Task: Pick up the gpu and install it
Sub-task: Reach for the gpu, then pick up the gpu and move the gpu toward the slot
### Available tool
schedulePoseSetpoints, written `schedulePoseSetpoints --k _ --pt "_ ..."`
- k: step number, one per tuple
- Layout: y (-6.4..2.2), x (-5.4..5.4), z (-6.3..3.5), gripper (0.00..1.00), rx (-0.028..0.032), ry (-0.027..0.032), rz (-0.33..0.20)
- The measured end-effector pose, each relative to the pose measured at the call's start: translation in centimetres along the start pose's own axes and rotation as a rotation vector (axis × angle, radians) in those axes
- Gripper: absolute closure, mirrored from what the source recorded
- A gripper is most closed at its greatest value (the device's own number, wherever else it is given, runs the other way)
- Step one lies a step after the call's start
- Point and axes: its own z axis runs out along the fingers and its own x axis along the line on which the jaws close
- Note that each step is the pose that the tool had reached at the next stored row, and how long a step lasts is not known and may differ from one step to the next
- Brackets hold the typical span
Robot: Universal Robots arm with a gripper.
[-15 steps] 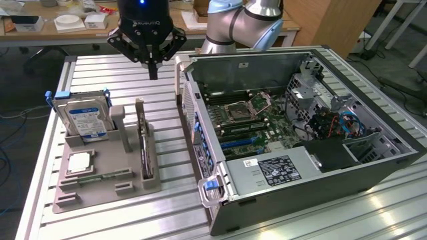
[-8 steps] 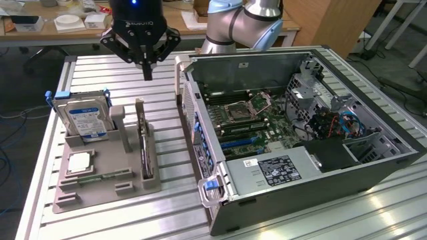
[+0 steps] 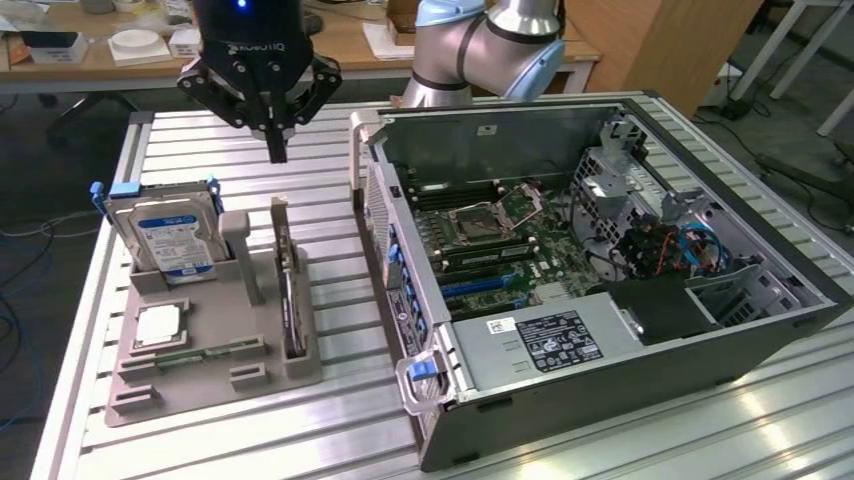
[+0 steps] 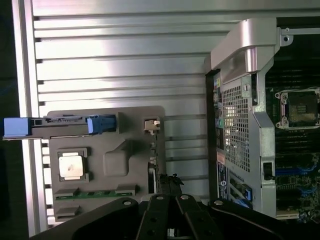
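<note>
Behind your work area a wooden desk [image 3: 334,40] carries boxes and small clutter. In front of it lies the slatted aluminium surface [image 3: 174,165] that holds everything you need.

Your black two-fingered tool [image 3: 278,150] hangs point-down above the surface. Its fingers are pressed together and grip nothing, and nothing touches them.

Below the tips stands the gpu [image 3: 287,290], a thin black circuit card set on edge in a slot of the grey moulded holder tray [image 3: 200,385]. From the exterior view the tool sits over the far end of the card, with open air between the tips and its top edge.

To the exterior view's left of the card you have a grey post of the tray. Beyond that a silver, blue-labelled hard drive [image 3: 167,235] stands upright, well apart from the card. A small square silver CPU chip [image 3: 158,325] and a green memory stick [image 3: 214,350] lie flat and low in the tray.

On the exterior view's right, a strip of bare slats separates the tray from the open grey computer case [image 3: 601,370], which lies on its side with the green motherboard [image 3: 507,240] facing up. The pale handle at the case's far corner [image 3: 358,160] rises just beside the tool's fingertips on that side. Above the tray the space is open.
</note>
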Motion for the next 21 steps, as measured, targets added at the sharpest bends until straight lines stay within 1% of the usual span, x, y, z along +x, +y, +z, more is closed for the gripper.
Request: schedulePoseSetpoints --k 11,21 --pt "-0.12 1.5 -0.04 0.9 -0.0001 0.0001 -0.002" --pt "-0.13 1.5 -0.04 0.9 -0.0001 0.0001 -0.002"
